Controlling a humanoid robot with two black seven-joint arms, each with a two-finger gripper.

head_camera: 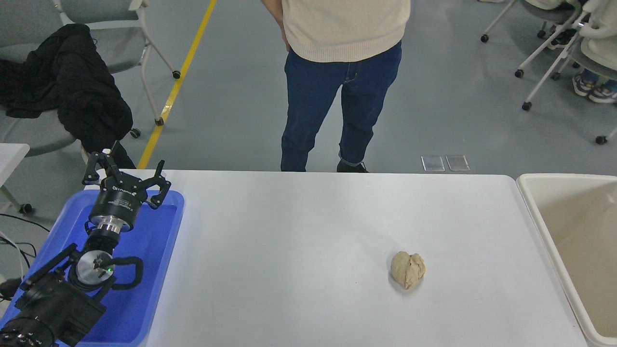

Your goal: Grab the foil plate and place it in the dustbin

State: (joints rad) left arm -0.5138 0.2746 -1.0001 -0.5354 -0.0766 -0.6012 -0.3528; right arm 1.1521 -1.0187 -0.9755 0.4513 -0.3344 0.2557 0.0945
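The foil plate is not in view. The cream-beige dustbin [569,241] stands at the table's right edge, and the part of its inside that shows holds nothing. My left gripper [126,169] is parked at the lower left above the blue tray [159,270], its fingers spread open and empty. My right arm and gripper are out of view. A small tan wrinkled paper ball [408,269] lies on the white table [299,241], right of centre and left of the dustbin.
A person in a cream sweater and blue jeans [337,82] stands at the table's far edge. Chairs, one with a black jacket [67,82], stand on the floor behind at the left, more chairs at the right.
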